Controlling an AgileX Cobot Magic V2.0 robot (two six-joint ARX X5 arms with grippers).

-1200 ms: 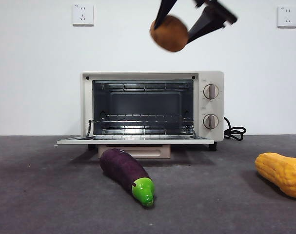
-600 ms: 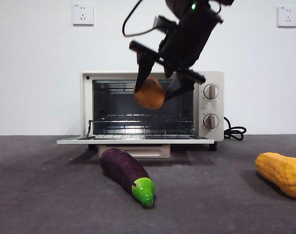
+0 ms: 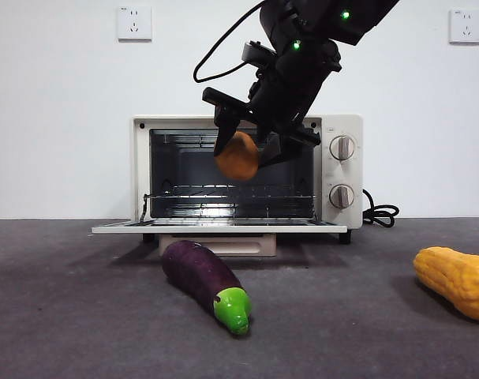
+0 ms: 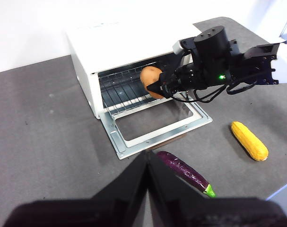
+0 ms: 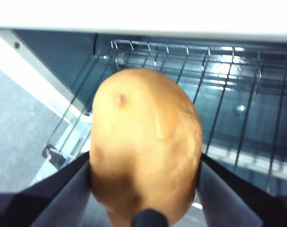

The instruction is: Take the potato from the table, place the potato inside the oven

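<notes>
My right gripper (image 3: 247,146) is shut on the brown-orange potato (image 3: 237,156) and holds it in the air at the mouth of the cream-white oven (image 3: 338,126), above the lowered door (image 3: 219,227). In the right wrist view the potato (image 5: 145,142) fills the space between my jaws, with the wire rack (image 5: 228,90) just behind it. The left wrist view shows the potato (image 4: 151,81) at the oven (image 4: 100,42) opening, held by the right gripper (image 4: 158,87). My left gripper (image 4: 148,158) hovers shut high over the table (image 4: 39,132), away from the oven.
A purple eggplant (image 3: 203,280) with a green tip lies on the table in front of the oven door. A bumpy yellow-orange vegetable (image 3: 456,280) lies at the right. The oven's black cord (image 3: 379,213) trails to the right of the oven.
The right arm has carried the potato down from high above the oven to the front of the oven opening, then slightly further in. The left arm has not visibly moved.
</notes>
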